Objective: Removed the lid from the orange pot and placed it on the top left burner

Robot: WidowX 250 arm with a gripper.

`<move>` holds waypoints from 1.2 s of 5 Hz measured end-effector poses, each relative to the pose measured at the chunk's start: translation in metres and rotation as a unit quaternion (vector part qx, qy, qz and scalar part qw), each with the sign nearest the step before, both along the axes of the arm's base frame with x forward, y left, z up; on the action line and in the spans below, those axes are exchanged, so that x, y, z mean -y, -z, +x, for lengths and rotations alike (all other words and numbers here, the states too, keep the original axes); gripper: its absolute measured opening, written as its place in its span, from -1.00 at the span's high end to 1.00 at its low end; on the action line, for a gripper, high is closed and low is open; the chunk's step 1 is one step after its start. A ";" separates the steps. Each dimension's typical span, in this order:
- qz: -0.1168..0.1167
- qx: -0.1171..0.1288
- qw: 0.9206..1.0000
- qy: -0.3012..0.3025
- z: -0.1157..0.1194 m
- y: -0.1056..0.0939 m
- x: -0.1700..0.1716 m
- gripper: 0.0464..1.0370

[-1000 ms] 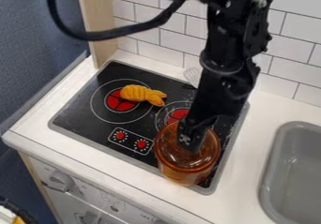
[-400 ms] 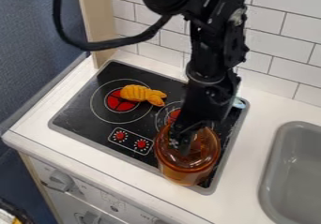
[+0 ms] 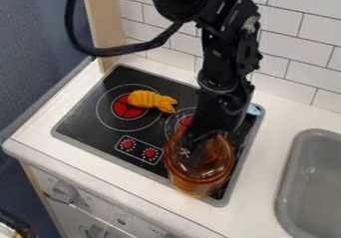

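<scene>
the step in hand, as i judge it, is getting hold of the lid: the tool [image 3: 192,154] hangs down right over the orange pot [image 3: 197,187], its tip at the glassy lid [image 3: 216,166], which looks to be seated on the rim. whether the tool is spread, pressed together or pinching the lid's knob, i cannot tell; the dark tip blends in with whatever lies under it.

the pot stands upright at the lower right corner of the black stove top [image 3: 86,125], which is set in the white table [image 3: 266,202]. the burner at the upper left [image 3: 125,110], with its red centre, is most likely the one meant, and a yellow-orange toy [image 3: 150,100] lies partly across it.

so the lifting and the placing are both to do. next, i'd want a sure grip on the knob, then a straight lift until the lid is well free of the rim, before any swing up and to the left. a sloppy grip could let the smooth lid slip or tip, or drag the pot along. the toy is the other worry: set down on top of it, the lid would probably sit tilted, or nudge it aside.
</scene>
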State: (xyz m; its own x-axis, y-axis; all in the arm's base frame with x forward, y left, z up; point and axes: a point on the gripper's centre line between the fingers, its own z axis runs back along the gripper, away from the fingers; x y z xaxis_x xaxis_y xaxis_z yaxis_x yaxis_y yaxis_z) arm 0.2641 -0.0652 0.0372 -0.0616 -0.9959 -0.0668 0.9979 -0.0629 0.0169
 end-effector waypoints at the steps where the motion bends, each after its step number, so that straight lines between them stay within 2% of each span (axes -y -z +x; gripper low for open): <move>1: 0.002 0.002 1.000 -0.001 0.000 -0.001 0.000 0.24; 2: 0.004 0.004 1.000 -0.003 -0.001 -0.002 0.000 0.34; 3: 0.010 0.004 1.000 -0.008 -0.004 -0.006 -0.003 0.34; 4: 0.007 0.036 0.999 -0.034 -0.003 -0.031 -0.013 0.34; 5: 0.010 0.060 0.994 -0.088 -0.001 -0.053 -0.038 0.34; 6: 0.011 0.079 0.986 -0.147 0.011 -0.063 -0.074 0.34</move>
